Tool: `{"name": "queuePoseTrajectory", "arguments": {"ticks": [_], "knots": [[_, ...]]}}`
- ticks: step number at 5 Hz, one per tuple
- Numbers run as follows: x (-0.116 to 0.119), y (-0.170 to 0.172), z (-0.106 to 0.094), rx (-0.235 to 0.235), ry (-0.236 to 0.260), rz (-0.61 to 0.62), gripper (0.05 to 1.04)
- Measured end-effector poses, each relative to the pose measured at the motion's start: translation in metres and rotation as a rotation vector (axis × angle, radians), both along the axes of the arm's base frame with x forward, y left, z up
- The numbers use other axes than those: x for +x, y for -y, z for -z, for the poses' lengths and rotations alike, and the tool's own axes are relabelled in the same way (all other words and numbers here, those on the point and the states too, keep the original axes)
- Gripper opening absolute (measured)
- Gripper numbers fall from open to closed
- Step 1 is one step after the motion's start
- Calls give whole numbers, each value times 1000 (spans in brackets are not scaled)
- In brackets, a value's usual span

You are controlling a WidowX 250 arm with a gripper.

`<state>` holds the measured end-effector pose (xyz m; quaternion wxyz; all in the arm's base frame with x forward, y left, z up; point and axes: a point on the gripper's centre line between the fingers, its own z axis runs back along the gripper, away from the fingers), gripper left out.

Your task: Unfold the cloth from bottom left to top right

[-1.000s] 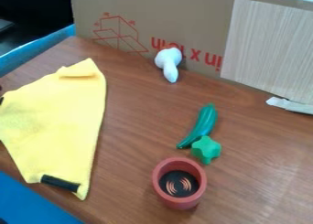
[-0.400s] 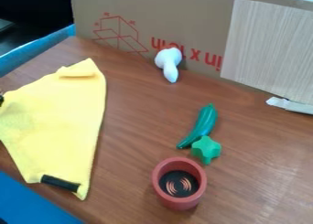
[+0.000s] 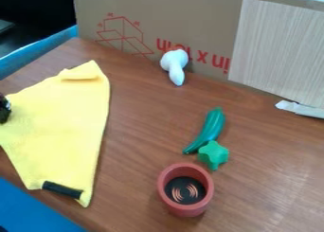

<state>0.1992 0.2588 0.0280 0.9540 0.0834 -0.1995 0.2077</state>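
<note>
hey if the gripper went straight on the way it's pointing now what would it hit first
Probably the cloth, right by the gripper at the picture's left edge. Depth is unclear there, so they may already touch.

The yellow cloth looks matt and softly napped, lying on a worktop of brown grained wood whose smooth finish carries a faint sheen. The curved green toy has a glossy, plastic-looking skin, while the red cup and the white toy appear smooth with a duller surface. Behind them stands matt brown cardboard beside a pale panel with fine streaks, probably wood or a wood-look sheet.
</note>
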Motion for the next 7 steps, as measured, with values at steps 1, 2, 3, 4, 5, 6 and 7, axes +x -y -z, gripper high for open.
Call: {"name": "queuePoseTrajectory", "arguments": {"ticks": [1,2,3,4,5,6,7], "knots": [[4,-2,6,6,-12,-16,947],[7,-6,10,9,-23,-35,772],[9,-7,11,9,-20,-43,483],[11,-4,12,7,-20,-21,240],[11,12,5,-47,-10,34,99],[15,22,-26,-68,53,46,55],[20,36,-59,-72,103,65,52]]}}
